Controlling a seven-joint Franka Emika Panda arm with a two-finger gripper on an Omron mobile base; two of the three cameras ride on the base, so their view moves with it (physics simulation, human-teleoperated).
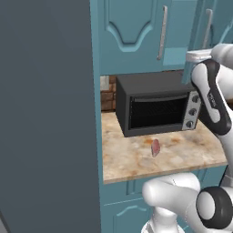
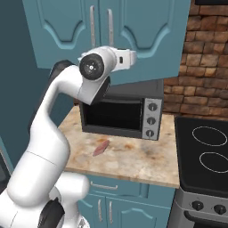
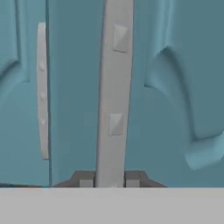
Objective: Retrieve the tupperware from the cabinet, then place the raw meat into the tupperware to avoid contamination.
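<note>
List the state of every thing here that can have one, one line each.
Teal upper wall cabinet: right door partly open, left door shut.
Long silver bar handle: clamped between the fingertips.
Two-finger gripper: shut on the handle.
Small pinkish-red raw meat: lying bare on the counter.
Dark microwave: door closed.
Black stove top: burners unlit.
</note>
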